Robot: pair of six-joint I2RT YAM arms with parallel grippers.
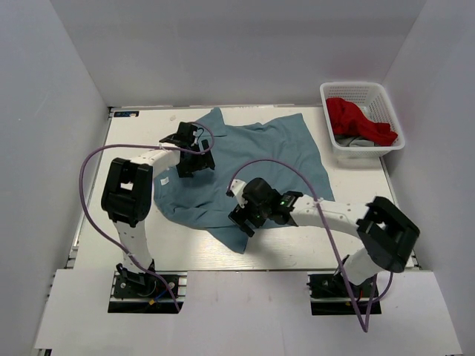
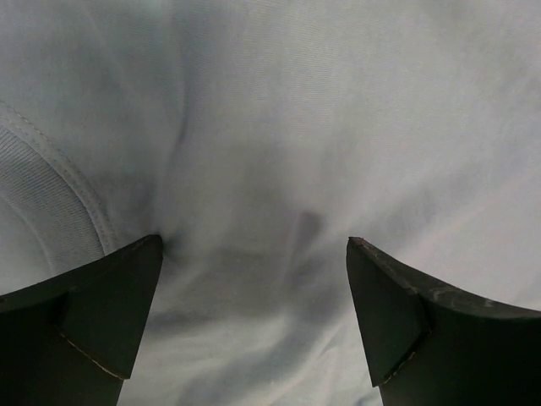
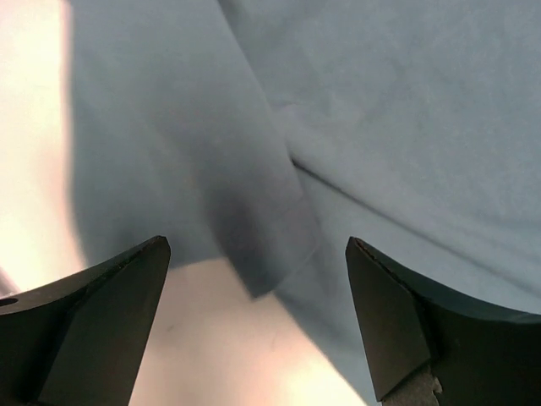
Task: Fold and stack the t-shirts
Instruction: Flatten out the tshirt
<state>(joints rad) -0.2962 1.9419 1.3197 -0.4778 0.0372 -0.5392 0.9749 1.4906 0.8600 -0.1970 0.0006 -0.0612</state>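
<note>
Shirt (image 1: 274, 159) lies rumpled mid-table (image 1: 193, 248). Left gripper (image 2: 254, 245) hovers spread wide near the collar seam, and right gripper (image 3: 258, 245) is spread wide over a loose near-edge corner. With 2 ends covered, both look poised to pinch for a fold.

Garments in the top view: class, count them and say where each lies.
3. A grey-blue shirt spread on the table; a red garment in the white basket; a grey one under it. More may be hidden.
</note>
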